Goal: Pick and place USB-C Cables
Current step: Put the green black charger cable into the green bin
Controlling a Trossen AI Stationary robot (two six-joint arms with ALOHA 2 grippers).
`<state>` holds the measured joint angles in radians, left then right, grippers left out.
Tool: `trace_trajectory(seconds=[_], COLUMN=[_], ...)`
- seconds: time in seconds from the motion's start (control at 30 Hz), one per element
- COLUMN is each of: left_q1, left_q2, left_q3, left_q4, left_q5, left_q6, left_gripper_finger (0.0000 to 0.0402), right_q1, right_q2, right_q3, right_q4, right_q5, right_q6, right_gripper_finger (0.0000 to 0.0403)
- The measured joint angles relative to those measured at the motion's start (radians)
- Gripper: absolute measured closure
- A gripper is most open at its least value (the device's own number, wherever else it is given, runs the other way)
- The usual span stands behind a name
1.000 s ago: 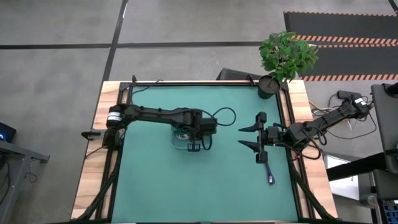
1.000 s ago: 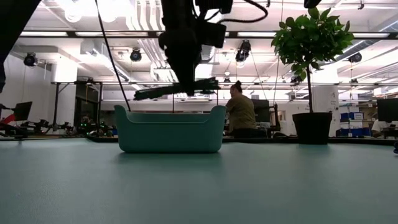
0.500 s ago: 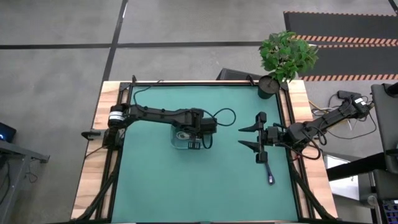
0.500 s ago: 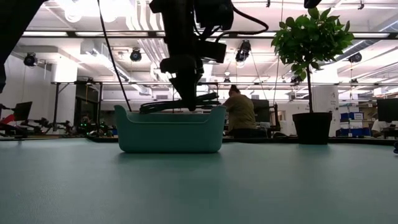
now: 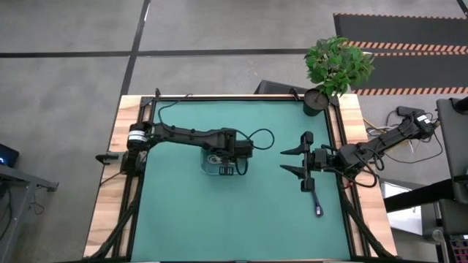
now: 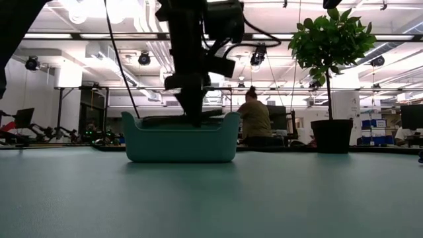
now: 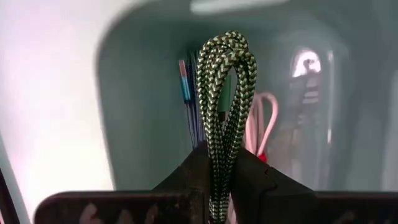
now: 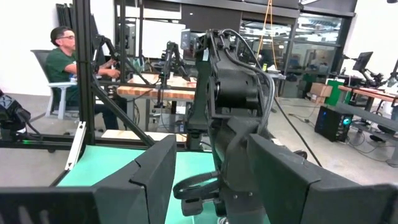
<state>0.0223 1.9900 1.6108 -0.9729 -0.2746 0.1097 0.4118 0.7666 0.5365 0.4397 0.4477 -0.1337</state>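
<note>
Currently the left gripper (image 7: 219, 186) pinches the green cable (image 7: 227, 106), long axis roughly level at the rim of the bin (image 5: 208, 167); right gripper (image 5: 291, 161), jaws spread, waits well apart.

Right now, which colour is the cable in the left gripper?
Green cable, braided with pale flecks; the left wrist view shows it best.

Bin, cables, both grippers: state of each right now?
left gripper: shut on green cable, lowered into the bin
green cable: held, looped, roughly level at the rim of the bin
bin: upright, holds a blue and a white-pink cable
dark cable: loose on the mat
right gripper: open, empty, waiting
</note>
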Motion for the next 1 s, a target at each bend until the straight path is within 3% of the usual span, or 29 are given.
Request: trace_trajectory(seconds=[1.0], left_q1=[0.013], left_q2=[0.000], left_q3=[-0.157], left_q4=[0.191], left_q5=[-0.038], left_q6=[-0.052], left_gripper_finger=[0.0376], right_q1=[0.000], right_q2=[0.000], right_q3=[0.000], right_q4=[-0.001], right_q5=[0.000], right_q6=[0.002], right_gripper_finger=[0.0213])
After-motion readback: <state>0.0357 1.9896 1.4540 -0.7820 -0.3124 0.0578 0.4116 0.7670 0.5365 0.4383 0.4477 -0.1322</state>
